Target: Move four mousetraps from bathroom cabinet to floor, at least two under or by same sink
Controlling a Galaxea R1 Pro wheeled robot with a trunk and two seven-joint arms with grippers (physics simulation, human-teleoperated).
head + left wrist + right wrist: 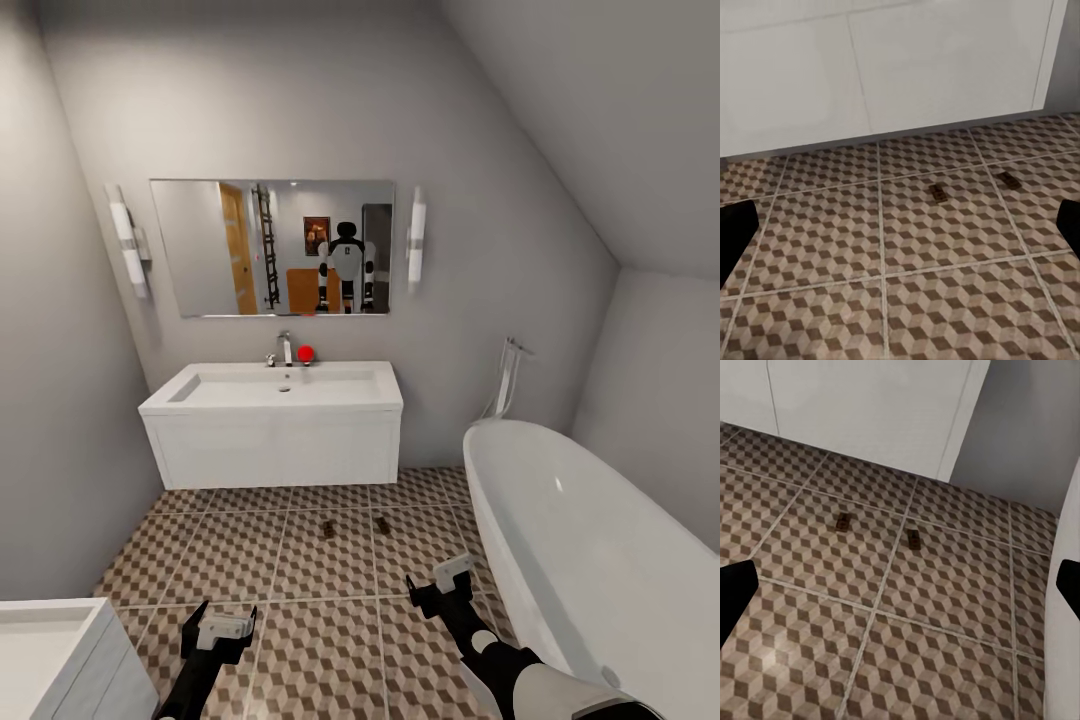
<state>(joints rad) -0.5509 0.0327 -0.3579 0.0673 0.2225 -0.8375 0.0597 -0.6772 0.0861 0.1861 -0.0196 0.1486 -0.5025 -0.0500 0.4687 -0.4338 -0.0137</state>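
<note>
The two mousetraps (327,527) (382,522) on the bathroom floor (300,560) are too small to show more than dark-brown specks in the head view – in the left wrist view (940,192) (1008,178) and the right wrist view (844,521) (914,538) they are slightly blurred slabs with some detail. The left gripper (222,632) and right gripper (447,581) have their arms cut off by the head view's lower edge, and the wrist views catch only dark fingertips (733,234) (732,598) at the picture's sides. A second white vanity (50,655) is cut by the corner – and the bathtub (590,560) runs off the right edge.
</note>
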